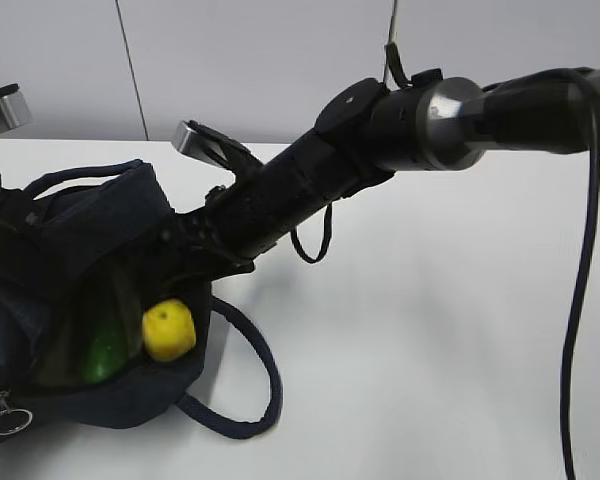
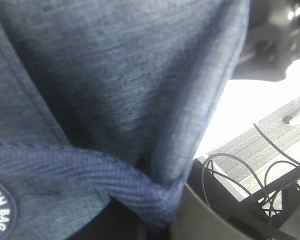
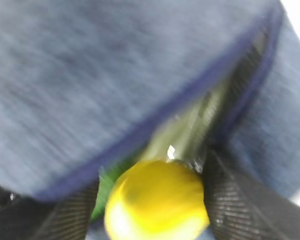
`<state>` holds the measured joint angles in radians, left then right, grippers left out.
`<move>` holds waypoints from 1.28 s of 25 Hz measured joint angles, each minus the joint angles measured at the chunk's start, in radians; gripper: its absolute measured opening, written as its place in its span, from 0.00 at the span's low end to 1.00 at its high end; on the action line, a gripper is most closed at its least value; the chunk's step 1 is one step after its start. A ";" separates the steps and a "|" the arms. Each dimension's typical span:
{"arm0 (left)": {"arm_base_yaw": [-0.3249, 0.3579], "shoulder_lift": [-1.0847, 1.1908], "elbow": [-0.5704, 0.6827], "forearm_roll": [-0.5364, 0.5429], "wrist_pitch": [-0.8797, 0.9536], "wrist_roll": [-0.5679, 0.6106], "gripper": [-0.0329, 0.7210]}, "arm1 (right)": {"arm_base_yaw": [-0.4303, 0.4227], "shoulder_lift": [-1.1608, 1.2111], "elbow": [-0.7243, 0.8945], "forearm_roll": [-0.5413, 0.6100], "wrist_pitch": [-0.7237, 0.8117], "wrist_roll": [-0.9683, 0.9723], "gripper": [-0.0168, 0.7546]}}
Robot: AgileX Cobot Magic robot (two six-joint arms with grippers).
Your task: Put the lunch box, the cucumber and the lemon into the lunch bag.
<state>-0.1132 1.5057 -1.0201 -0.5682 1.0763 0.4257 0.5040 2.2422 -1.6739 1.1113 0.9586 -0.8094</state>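
The navy lunch bag (image 1: 90, 230) stands at the left with its top open. The green cucumber (image 1: 105, 352) lies inside it. The yellow lemon (image 1: 168, 330) is at the bag's mouth, beside the cucumber. My right gripper (image 1: 183, 290) reaches across into the opening. In the right wrist view it (image 3: 155, 210) is shut on the lemon (image 3: 157, 200), with ribbed fingers (image 3: 242, 200) on both sides. My left gripper (image 2: 155, 225) pinches the bag's edge and strap (image 2: 90, 172). The lunch box is not clearly visible.
One bag handle (image 1: 255, 395) loops out onto the white table (image 1: 430, 350) at the front. The zipper's ring pull (image 1: 8, 418) hangs at the bag's near left corner. The right arm's cable (image 1: 578, 300) hangs at the far right.
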 joint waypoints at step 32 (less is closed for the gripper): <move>0.000 0.000 0.000 0.000 0.004 0.004 0.03 | -0.052 0.000 0.000 -0.435 0.238 0.300 0.66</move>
<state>-0.1132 1.5057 -1.0201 -0.5682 1.0805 0.4301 0.4521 2.2422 -1.6739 0.6764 1.1962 -0.5096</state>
